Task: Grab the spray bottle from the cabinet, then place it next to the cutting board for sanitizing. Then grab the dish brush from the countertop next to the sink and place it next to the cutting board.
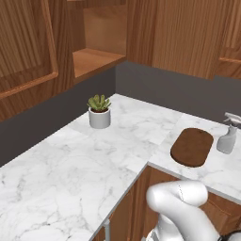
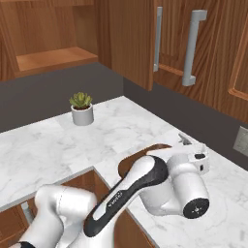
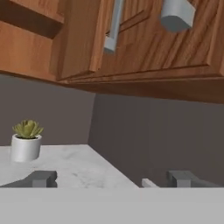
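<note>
Spray bottle point(image 1: 228, 138) stands upright on bench point(image 1: 94, 160), just beside cutting board point(image 1: 192, 147) — placed per task. Gripper point(image 3: 111, 178) fingers spread wide, holding nothing; prob free for the dish brush next.

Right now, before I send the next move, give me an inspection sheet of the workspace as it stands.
Surface: white marble countertop, L-shaped, running into a corner.
Job's things: spray bottle upright on the countertop just beside the cutting board, which lies flat; cabinet open, its shelf bare. Dish brush and sink: nothing seen.
Clutter: potted plant in a white pot, well apart from the board.
Grippers: gripper with jaws wide open, nothing between them, facing the dark back wall.
Cables: nothing seen.
Surroundings: wooden wall cabinets with grey bar handles; wall outlet past the board.
</note>
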You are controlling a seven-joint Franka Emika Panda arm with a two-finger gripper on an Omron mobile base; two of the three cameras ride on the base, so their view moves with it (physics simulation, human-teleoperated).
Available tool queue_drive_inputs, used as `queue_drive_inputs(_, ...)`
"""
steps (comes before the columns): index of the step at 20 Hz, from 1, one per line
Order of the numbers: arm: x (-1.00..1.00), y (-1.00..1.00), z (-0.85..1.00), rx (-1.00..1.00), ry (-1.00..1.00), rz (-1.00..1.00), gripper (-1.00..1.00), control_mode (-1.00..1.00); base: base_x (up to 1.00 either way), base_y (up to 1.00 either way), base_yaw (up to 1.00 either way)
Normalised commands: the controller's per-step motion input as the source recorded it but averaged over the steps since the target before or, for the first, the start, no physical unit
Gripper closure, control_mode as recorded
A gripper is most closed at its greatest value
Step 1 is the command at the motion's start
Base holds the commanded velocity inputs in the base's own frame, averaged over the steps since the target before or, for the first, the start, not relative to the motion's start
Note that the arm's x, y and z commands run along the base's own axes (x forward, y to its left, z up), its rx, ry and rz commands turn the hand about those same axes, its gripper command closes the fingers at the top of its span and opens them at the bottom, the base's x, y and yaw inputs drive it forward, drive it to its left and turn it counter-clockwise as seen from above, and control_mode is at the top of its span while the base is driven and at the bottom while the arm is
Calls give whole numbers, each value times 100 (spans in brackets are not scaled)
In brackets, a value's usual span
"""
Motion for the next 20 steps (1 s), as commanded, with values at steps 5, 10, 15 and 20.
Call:
queue_drive_inputs(5,-34,65,78,-7,42,0,-100,-100,0,0,0)
queue_drive_inputs(10,-16,87,22,0,30,-3,-100,-100,0,0,0)
queue_drive_inputs(15,-23,57,-3,-1,17,-15,-100,-100,0,0,0)
queue_drive_inputs(20,-25,78,-12,0,1,-19,-100,-100,0,0,0)
